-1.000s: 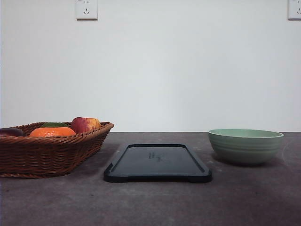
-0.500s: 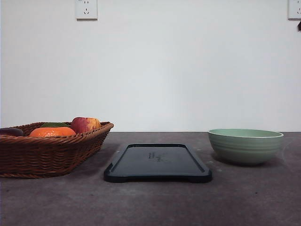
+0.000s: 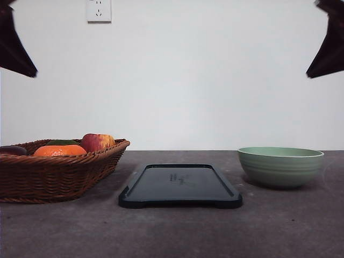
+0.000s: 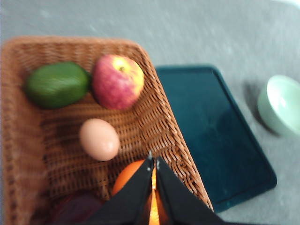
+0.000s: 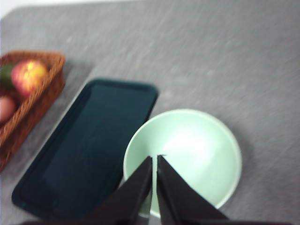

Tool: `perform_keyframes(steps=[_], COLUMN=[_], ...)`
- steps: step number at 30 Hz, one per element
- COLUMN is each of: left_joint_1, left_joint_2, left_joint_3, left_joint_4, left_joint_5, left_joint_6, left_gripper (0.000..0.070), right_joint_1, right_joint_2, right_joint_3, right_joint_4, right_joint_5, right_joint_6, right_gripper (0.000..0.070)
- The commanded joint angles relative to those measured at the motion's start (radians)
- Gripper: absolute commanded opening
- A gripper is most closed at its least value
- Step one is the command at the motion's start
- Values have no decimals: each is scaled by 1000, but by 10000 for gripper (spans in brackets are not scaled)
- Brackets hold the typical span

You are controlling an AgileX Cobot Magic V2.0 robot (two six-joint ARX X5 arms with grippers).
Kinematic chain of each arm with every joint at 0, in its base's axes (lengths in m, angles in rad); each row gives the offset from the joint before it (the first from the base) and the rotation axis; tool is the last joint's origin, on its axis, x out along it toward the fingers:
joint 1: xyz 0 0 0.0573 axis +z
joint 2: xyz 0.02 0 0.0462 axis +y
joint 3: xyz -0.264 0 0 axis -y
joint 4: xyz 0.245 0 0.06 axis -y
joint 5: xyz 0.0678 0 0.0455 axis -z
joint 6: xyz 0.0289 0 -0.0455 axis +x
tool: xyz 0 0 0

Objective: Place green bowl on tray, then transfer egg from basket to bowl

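The green bowl [image 3: 280,166] stands empty on the table at the right, beside the dark tray [image 3: 180,185] in the middle. The wicker basket [image 3: 54,172] sits at the left. In the left wrist view a tan egg [image 4: 98,139] lies on the floor of the basket [image 4: 159,122]. My left gripper [image 4: 153,161] hangs shut high over the basket's near side, holding nothing. Well above the bowl [image 5: 187,150], near its rim on the side facing the tray [image 5: 89,145], my right gripper [image 5: 155,158] is shut and empty.
The basket also holds a red apple [image 4: 117,80], a green avocado [image 4: 57,84], an orange [image 3: 59,150] and a dark purple item [image 4: 75,208]. Dark arm parts show in the front view's upper left [image 3: 15,48] and upper right [image 3: 327,45] corners.
Dark parts of both arms have come into the front view's upper corners, where a second ago there was only wall. Bowl, tray and basket have not moved.
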Motion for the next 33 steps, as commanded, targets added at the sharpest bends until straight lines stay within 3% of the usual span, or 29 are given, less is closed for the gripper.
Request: perform_keyframes(steps=[1,3,4,6,8,14,17,26,33], left_joint_1=[-11,-21,-24,-26,-26,-26,-26,-26,-26], left_joint_2=[17,27,29,29,28,28,28,28,28], left_joint_3=[24,24,24,24,24,24,24,24,24], left_joint_4=[5,5,5,5,4,4,4,3,-6], left_joint_5=[12,12,12,12,12,12,12,12,12], left_joint_6=[30,30,30,30,30,30,30,29,28], left_gripper=[1,14,66,239,341,350,350,350,350], right_joint_1=[10,18,19,20,20,20,19,6,-8], right_joint_2=[17,23,23,23,23,26,49,255,468], right_joint_3=[21,21,21,21,21,38,99,429,602], right_joint_4=[0,-3,-5,-10,-18,-59,-149,-544,-665], right_joint_5=[-2,-2,-2,-1,2,15,62,210,220], right_joint_6=[-25,-36,-42,-45,-43,14,38,15,-32], right_gripper=[6,24,70,216,316,334,334,331,329])
